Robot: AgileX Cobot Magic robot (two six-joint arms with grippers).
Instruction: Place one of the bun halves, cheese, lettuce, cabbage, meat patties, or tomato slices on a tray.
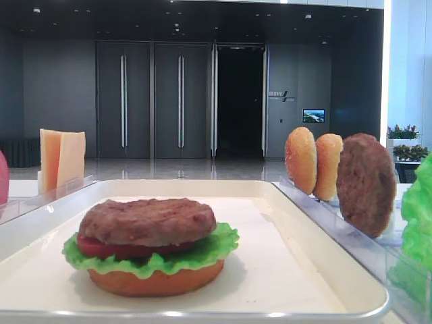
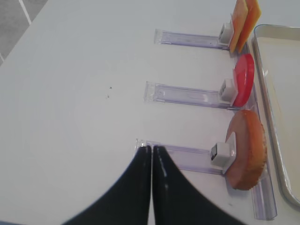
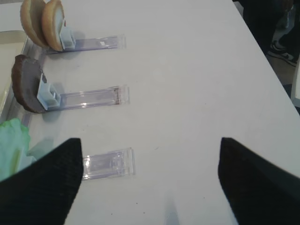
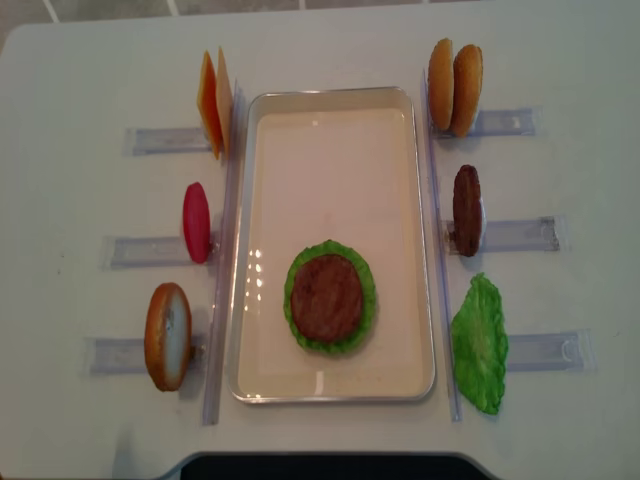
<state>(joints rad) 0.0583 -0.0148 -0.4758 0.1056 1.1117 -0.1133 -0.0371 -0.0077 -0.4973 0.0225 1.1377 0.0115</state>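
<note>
The tray [image 4: 332, 120] lies at the centre of the table [image 4: 70, 80] and serves as the reference. On the tray, toward its near end, sits a stack: bun half [image 1: 155, 282] at the bottom, lettuce [image 1: 219, 246] above it, a tomato slice [image 1: 94, 246] above that, and a meat patty [image 4: 327, 297] on top.

Left of the tray, in clear racks [image 4: 130, 250], stand cheese slices [image 4: 212, 103] at the far end, one red tomato disc [image 4: 196, 222] in the middle, and one bun [image 4: 167, 335] at the near end. Right of the tray stand two buns [image 4: 455, 87] at the far end, one patty [image 4: 466, 210] in the middle, and a lettuce leaf [image 4: 480, 345] at the near end.

The left gripper [image 2: 152, 154] is outside the left racks, fingers pressed together, holding nothing. The right gripper [image 3: 150, 154] is outside the right racks, jaws spread wide, holding nothing.
</note>
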